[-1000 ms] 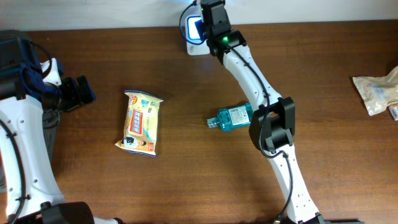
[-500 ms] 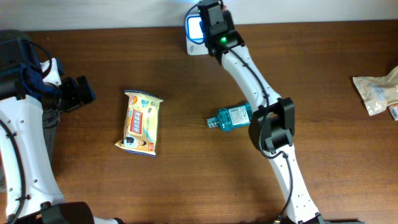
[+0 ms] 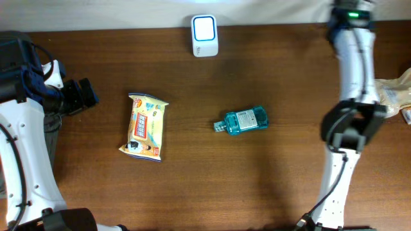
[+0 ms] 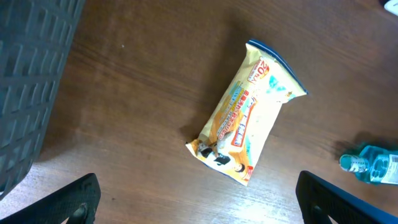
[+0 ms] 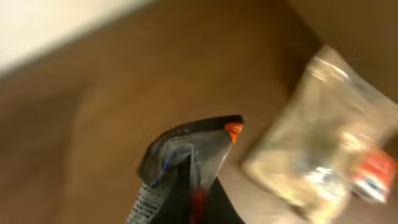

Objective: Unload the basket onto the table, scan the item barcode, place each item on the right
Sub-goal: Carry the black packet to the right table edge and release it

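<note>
Swinging away from the white block-shaped scanner (image 3: 204,36) at the far edge, where it reached a second ago, my right arm now stretches over the far right corner. The right gripper (image 5: 196,196) is pinched closed on what looks like a crumpled black foil packet (image 5: 186,146) with an orange spot and a white label. That wrist view is blurred, so I judge the hold only from how the packet sits at the fingers. A pale clear plastic bag (image 5: 323,130) lies just ahead and to the right of the packet, at the table's right edge. I reckon the coming move is a further swing right, to let the packet go there. My left gripper (image 4: 199,202) hangs spread wide and empty near the left edge. A yellow printed snack pouch (image 3: 145,126) lies close in front of it, long axis running near to far, so the left arm is nearer that one. A blue plastic bottle (image 3: 243,120) lies on its side mid-table, cap pointing left, closer to the right arm's base. The brown wooden table (image 3: 192,186) is flat, with open room around each item.
</note>
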Available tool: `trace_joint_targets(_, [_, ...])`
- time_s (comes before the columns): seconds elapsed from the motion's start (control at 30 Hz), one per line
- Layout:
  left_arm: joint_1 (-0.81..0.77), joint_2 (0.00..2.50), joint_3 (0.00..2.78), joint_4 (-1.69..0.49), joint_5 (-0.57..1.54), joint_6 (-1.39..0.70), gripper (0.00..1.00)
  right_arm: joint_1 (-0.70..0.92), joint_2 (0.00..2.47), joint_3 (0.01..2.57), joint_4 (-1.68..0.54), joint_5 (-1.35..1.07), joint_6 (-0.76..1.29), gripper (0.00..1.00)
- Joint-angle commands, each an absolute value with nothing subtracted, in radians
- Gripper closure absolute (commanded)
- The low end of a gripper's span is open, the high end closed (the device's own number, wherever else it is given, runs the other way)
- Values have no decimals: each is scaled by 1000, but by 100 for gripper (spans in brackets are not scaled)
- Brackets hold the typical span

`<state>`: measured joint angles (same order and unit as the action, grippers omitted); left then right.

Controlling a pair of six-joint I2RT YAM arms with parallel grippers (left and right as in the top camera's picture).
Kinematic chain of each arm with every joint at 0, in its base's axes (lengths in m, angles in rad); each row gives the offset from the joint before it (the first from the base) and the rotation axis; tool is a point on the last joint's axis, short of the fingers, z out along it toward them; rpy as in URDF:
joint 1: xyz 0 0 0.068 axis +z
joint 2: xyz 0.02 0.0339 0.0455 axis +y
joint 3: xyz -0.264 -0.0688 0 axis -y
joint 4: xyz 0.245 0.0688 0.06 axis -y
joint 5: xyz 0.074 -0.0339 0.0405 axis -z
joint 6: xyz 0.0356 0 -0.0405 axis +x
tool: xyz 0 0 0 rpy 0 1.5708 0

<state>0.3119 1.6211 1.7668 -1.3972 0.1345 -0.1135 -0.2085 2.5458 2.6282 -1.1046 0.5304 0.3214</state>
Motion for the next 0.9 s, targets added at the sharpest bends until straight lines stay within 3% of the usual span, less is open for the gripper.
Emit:
trace_joint_targets(0.0, [315,1608,1764,-1396,144,-119,1,-340,2509,2640,-1161,531,383,96])
trace_joint_targets(0.4, [315,1608,1764,-1396,144,-119,1,-701,2510,2473,-1132,527,383,96])
trace_joint_targets(0.73, [315,1608,1764,-1396,144,-119,1,-797,2510,2378,-1063,528,375,95])
trace_joint_targets(0.87, [315,1608,1764,-1396,144,-119,1,-805,2510,2378,-1069,524,375,89])
